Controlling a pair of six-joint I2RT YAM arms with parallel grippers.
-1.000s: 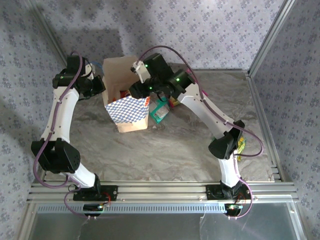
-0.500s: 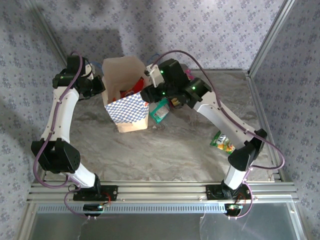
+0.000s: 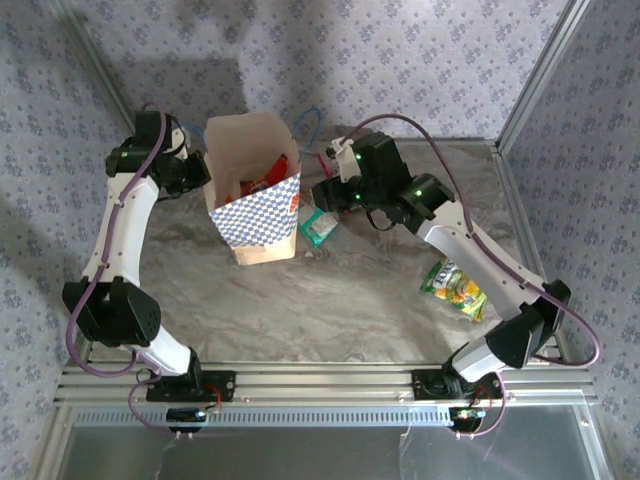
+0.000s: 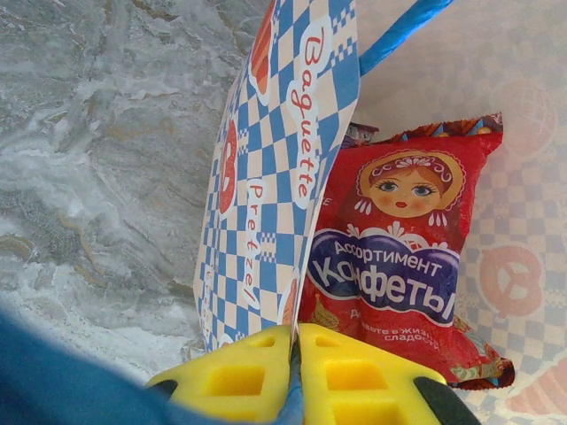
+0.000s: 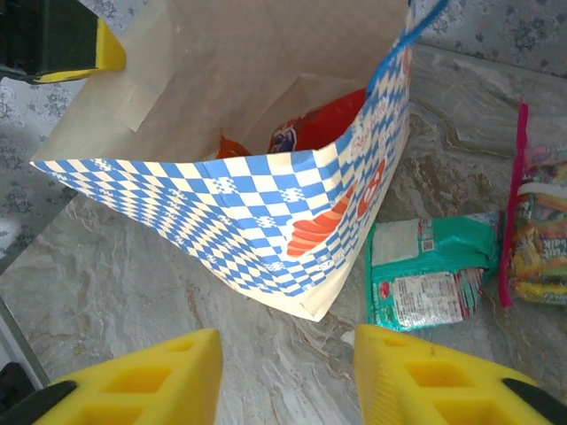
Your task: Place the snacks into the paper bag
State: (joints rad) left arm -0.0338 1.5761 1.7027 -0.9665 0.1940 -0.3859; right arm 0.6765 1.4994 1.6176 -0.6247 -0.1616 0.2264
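The paper bag (image 3: 260, 215) stands upright and open on the table (image 3: 330, 300), at the far left; its blue-white checked wall (image 4: 275, 177) carries the words "Baguette" and "Pretzel" in red. The left gripper (image 4: 295, 341) is closed, pinching the bag's rim at the left side (image 3: 203, 172). The red packet (image 4: 399, 257) lies inside the bag; it shows a nesting-doll face and a blue label reading "Ассортимент Конфеты"; smaller print below is partly hidden by the fingers. A blue cord handle (image 4: 399, 31) rises from the rim.

The right gripper (image 5: 288, 354) hangs over the table just right of the bag (image 5: 248, 212), fingers apart, nothing between them. The teal-white packet (image 5: 425, 274) lies flat beside the bag's base; its print is too small to read. The magenta packet (image 5: 532, 230) lies just beyond it. The green-yellow packet (image 3: 455, 288) lies well apart, near the right arm.
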